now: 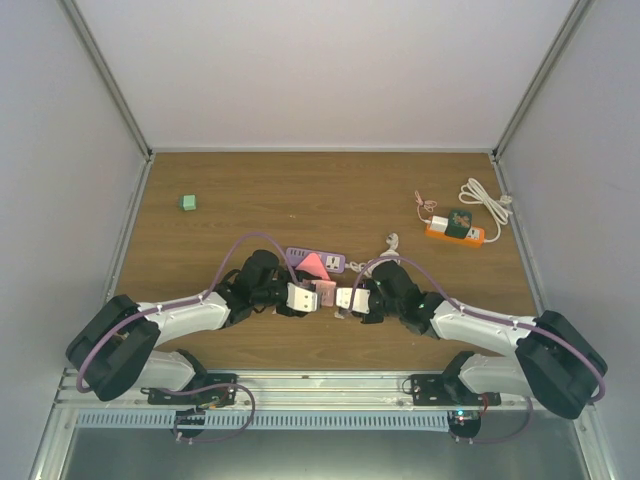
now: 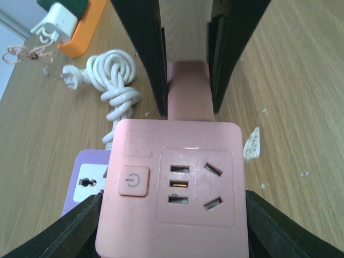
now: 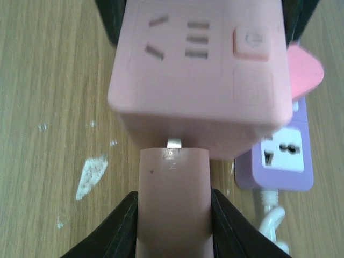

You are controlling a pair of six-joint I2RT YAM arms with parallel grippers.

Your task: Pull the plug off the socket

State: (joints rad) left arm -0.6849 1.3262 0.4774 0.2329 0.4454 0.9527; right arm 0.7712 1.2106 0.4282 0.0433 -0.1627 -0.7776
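Observation:
A pink socket cube (image 2: 177, 183) hangs just above the table's middle, with my left gripper (image 2: 172, 228) shut on its two sides. A pink plug (image 3: 173, 204) sticks out of its far face, and my right gripper (image 3: 173, 228) is shut on that plug. A metal prong (image 3: 174, 142) shows in a narrow gap between plug and cube (image 3: 201, 64). In the top view both grippers meet at the cube (image 1: 323, 292). The short orange socket block (image 1: 455, 234) lies at the back right, apart from both grippers, with a green and white plug (image 1: 460, 224) in it.
A purple power strip (image 1: 330, 262) lies right behind the grippers, its coiled white cord (image 2: 115, 80) beside it. Another white cord (image 1: 485, 200) lies by the orange block. A small green cube (image 1: 187, 202) sits at the back left. White scuffs (image 3: 91, 174) mark the wood.

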